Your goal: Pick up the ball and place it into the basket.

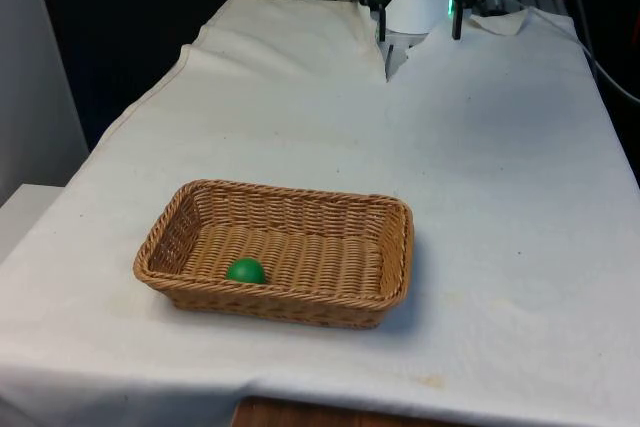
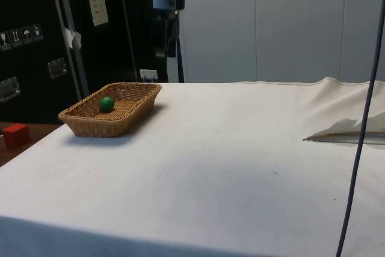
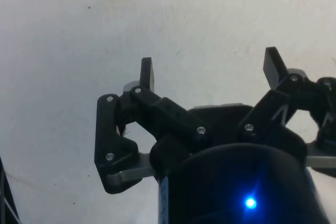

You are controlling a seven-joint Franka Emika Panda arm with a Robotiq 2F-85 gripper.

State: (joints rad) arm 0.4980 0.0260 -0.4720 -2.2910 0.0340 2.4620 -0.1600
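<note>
Claw (image 1: 419, 35) open and empty, fingers (image 3: 147, 73) spread wide with only bare cloth (image 3: 105, 35) between them in the wrist view. It hangs high over the table's far end, well apart from everything else.

Ball (image 1: 245, 271) is green and sits inside the basket (image 1: 300, 197), on the woven floor. In the front view it's against the near long wall, toward the front view's left end of the basket. Side view agrees: ball (image 2: 106, 103) down inside the basket (image 2: 90, 126), below rim level, nothing touching it but the wicker.

Basket is a shallow rectangular wicker tray, tan, upright, flat on the cloth. It sits near the table's near edge, closer to the corner on the front view's left than to the right one. Rest of the basket floor is bare.

Cloth is white and covers the whole tabletop, with a fold or wrinkle (image 1: 392, 59) near the far end, under the claw. A small red block (image 2: 15, 135) sits off the table on a lower brown surface, left of the basket in the side view. A dark cable (image 2: 361, 124) hangs down in the side view's foreground.
</note>
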